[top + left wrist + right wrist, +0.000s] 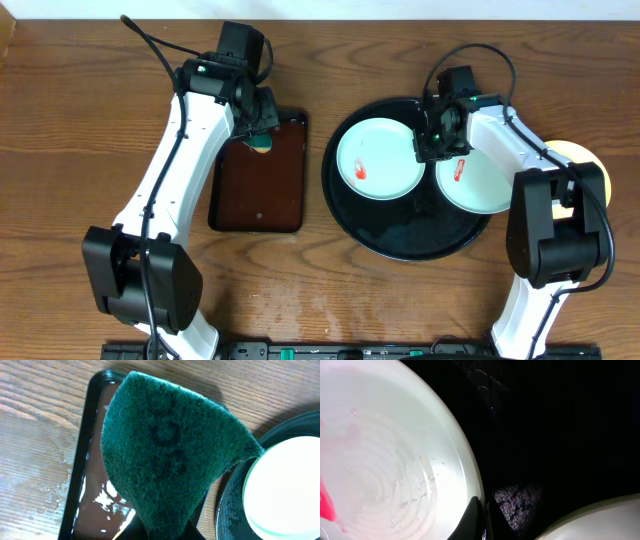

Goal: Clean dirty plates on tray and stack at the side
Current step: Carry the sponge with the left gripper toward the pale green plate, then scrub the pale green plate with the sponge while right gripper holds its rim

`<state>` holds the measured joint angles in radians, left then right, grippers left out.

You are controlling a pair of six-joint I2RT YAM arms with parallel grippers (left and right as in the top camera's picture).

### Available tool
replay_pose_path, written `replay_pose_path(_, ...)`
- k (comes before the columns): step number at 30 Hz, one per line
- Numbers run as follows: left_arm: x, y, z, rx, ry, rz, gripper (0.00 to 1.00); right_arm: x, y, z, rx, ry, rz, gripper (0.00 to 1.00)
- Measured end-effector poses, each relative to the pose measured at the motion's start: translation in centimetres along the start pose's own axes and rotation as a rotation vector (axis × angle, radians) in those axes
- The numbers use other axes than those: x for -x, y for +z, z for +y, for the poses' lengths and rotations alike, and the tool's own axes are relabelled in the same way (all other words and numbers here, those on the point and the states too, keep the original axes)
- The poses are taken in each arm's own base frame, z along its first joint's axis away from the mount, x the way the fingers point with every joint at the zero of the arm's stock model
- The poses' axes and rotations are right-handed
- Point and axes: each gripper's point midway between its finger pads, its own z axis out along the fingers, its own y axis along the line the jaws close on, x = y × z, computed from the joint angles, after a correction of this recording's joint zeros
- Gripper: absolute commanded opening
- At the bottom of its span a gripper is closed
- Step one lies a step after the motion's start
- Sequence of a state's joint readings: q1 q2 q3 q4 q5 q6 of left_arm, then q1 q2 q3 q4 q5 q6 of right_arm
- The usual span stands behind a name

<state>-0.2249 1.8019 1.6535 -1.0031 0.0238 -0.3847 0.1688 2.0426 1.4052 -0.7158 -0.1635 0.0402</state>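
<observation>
While the left claw (258, 128) hangs over the far end of the brown tray (250, 205), its jaws are closed on a green pad (170, 455). The pad droops in front of the wrist camera and hides the fingers in that view. Wet patches shine on the brown tray's floor.

The black tray (400, 238) sits to the right of the brown one on the tabletop (60, 120), near it but not touching. It carries two pale plates side by side. The left plate (385, 160) has a red smear (360, 170) a little left of its centre. The right plate (485, 190) has another smear (460, 170) near its left edge.

The right claw (438, 140) is down between the two plates, at the right rim of the left plate. In the right wrist view its fingertips (470, 520) are drawn together at that rim, with dark tray floor beside them and a sliver of the right plate in the lower corner. The jaws are closed, but whether the rim is pinched between them or they only rest against it cannot be told.

The yellow plate (585, 160) lies on the tabletop to the right of the black tray, off it. It is mostly hidden under the right arm (545, 225).
</observation>
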Motion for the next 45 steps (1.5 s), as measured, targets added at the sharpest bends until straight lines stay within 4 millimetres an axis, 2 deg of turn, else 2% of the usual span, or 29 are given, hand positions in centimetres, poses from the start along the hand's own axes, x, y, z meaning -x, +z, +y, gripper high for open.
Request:
replay_pose_path(3,0.0,0.2,-0.4,-0.006,0.007,-0.007,0.07,0.0,0.0,0.0,0.0,0.0,0.0,0.01)
replay_pose_path(6,0.3,0.3,-1.6,-0.029,0.027,-0.036,0.08,0.0,0.0,0.0,0.0,0.0,0.0,0.01)
replay_pose_path(13,1.3,0.3,-7.4,-0.141,0.114,-0.161,0.07,0.0,0.0,0.0,0.0,0.0,0.0,0.01)
replay_pose_path(17,0.3,0.9,-11.0,-0.195,0.177,-0.191,0.07,0.0,0.0,0.0,0.0,0.0,0.0,0.01)
replay_pose_path(22,-2.3,3.2,-15.0,-0.233,0.259,-0.152,0.07,0.0,0.0,0.0,0.0,0.0,0.0,0.01)
replay_pose_path(27,-5.4,5.7,-15.7,-0.213,0.3,-0.005,0.07,0.0,0.0,0.0,0.0,0.0,0.0,0.01)
replay_pose_path(29,-5.4,5.9,-16.0,-0.209,0.3,0.023,0.07,0.0,0.0,0.0,0.0,0.0,0.0,0.01)
replay_pose_path(34,-3.7,5.5,-17.8,-0.252,0.313,-0.025,0.07,0.0,0.0,0.0,0.0,0.0,0.0,0.01)
replay_pose_path(37,-3.9,5.8,-18.4,-0.256,0.331,-0.025,0.07,0.0,0.0,0.0,0.0,0.0,0.001,0.01)
replay_pose_path(39,-4.4,6.6,-18.7,-0.251,0.341,-0.012,0.08,0.0,0.0,0.0,0.0,0.0,0.001,0.01)
replay_pose_path(45,-6.1,10.8,-18.7,-0.201,0.36,0.044,0.07,0.0,0.0,0.0,0.0,0.0,0.001,0.01)
